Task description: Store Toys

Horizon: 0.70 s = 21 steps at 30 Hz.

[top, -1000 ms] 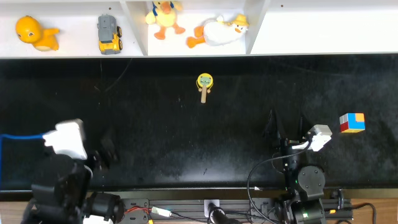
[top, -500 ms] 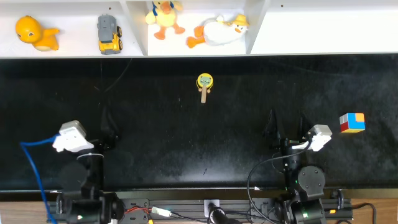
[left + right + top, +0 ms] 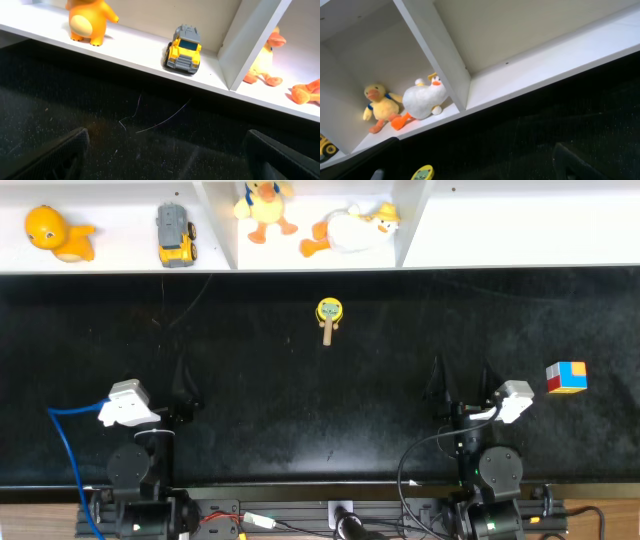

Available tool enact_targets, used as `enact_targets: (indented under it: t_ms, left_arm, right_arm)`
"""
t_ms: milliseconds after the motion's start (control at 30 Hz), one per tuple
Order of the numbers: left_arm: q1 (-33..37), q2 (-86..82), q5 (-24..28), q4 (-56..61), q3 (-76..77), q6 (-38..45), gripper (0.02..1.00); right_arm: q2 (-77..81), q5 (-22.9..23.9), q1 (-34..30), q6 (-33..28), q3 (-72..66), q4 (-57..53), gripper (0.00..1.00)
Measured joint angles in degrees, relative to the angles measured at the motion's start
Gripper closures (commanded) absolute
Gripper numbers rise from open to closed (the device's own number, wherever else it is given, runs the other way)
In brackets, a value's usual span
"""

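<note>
A yellow round toy on a wooden stick (image 3: 328,318) lies on the black table, mid-back, and its head (image 3: 422,173) shows in the right wrist view. A multicoloured cube (image 3: 566,377) sits at the right. The white shelf (image 3: 520,240) holds an orange-yellow duck figure (image 3: 58,232), a yellow and grey truck (image 3: 176,235), a plush duckling (image 3: 265,208) and a white plush goose (image 3: 352,230). My left gripper (image 3: 180,392) rests low at the front left, open and empty (image 3: 167,162). My right gripper (image 3: 461,385) rests at the front right, open and empty (image 3: 475,167).
The shelf runs along the table's back edge, split by upright dividers (image 3: 222,220); its rightmost bay (image 3: 560,45) is bare. A blue cable (image 3: 65,435) loops by the left arm's base. Black table surface (image 3: 320,410) lies between the arms.
The left arm has drawn back and settled low at the front left, its white camera housing shifting right. The right arm and the toys have not moved.
</note>
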Motion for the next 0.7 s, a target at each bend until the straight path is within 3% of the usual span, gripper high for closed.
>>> enact_targets:
  t_ms: [700]
  left_arm:
    - [0.0, 0.0, 0.4, -0.1, 0.0, 0.5, 0.02]
  right_arm:
    - [0.0, 0.0, 0.0, 0.0, 0.0, 0.0, 0.003]
